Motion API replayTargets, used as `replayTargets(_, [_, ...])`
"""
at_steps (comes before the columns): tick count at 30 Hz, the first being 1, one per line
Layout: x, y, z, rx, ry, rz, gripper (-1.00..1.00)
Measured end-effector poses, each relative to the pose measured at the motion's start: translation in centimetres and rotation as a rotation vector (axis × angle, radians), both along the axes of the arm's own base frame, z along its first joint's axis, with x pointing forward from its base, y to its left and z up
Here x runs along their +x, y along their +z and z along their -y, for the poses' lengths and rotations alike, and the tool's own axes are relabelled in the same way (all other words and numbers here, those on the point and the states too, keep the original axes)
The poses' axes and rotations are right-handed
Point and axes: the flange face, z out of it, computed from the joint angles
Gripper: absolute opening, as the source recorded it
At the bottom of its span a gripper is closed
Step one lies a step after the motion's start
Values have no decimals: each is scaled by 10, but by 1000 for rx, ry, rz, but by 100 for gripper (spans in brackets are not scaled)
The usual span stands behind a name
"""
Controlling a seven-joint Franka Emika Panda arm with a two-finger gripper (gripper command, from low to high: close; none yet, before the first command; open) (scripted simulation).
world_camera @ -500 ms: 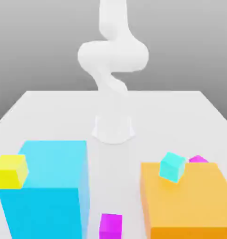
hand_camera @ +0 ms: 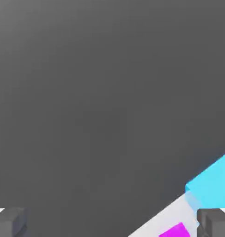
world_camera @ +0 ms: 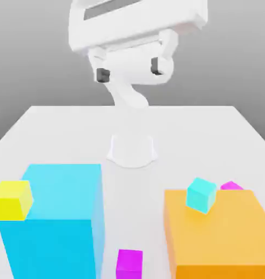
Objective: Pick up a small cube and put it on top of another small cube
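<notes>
Newly lowered gripper [world_camera: 129,72]; magenta small cube [world_camera: 129,263]

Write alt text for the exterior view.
A white robot arm's open claw hangs high over a white table holding a big cyan block, a big orange block, and small yellow, cyan and magenta cubes.

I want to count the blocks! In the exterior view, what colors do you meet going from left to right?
Small yellow cube → big cyan block → small magenta cube at the front → small cyan cube sitting on the orange block.
</notes>
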Motion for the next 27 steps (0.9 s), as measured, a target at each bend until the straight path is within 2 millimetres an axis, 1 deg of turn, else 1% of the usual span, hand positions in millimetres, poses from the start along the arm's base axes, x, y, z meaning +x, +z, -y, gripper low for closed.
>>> replayTargets(5, [17,-71,2,80,-200,-98,0])
replayTargets(10, [23,-144,4,143,-408,-194,0])
replayTargets(15, [19,-216,4,189,-620,-287,0])
replayTargets(20, [5,-286,3,216,-829,-374,0])
replayTargets(25, [3,-352,2,218,-865,-387,0])
replayTargets(26, [2,-358,2,218,-865,-388,-100])
replayTargets(27, [2,-358,2,218,-865,-388,-100])
